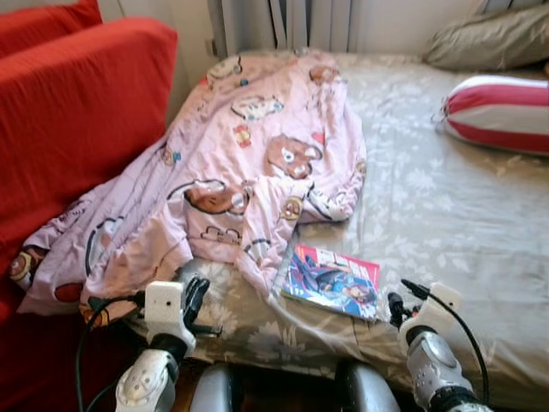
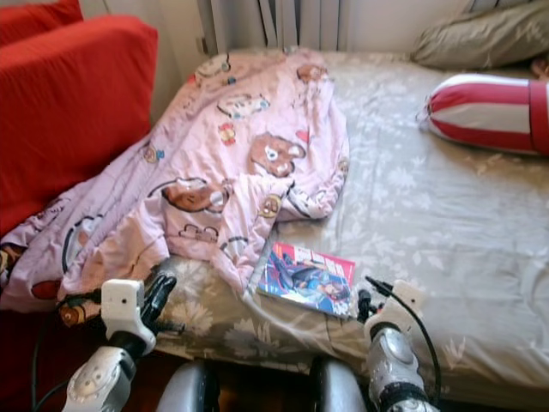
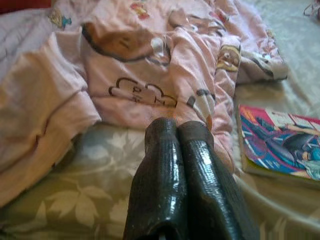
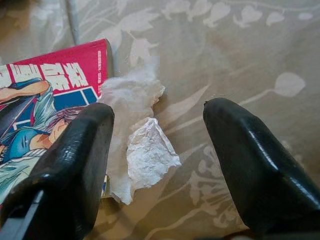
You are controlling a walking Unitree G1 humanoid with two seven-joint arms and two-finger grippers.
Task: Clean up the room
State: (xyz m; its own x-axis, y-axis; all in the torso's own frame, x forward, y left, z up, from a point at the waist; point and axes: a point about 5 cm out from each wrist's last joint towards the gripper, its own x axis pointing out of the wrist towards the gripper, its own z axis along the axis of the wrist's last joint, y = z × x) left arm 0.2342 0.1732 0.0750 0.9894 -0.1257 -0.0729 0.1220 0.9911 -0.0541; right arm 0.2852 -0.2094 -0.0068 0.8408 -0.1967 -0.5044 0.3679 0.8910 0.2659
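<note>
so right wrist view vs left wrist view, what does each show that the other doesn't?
Right wrist view alone: a crumpled white tissue lying between the open fingers of the right hand, partly on the edge of the comic book. Left wrist view alone: the pink cartoon-print duvet bunched ahead of the left hand, whose fingers are pressed together. Both: the comic book and the grey leaf-patterned bedsheet.

Crinkled white tissue (image 4: 145, 150) between glossy black fingers (image 4: 75, 165); glossy paper comic (image 4: 45, 95) beside it; soft matt cloth blanket (image 3: 150, 65) ahead of left fingers (image 3: 180, 180).
</note>
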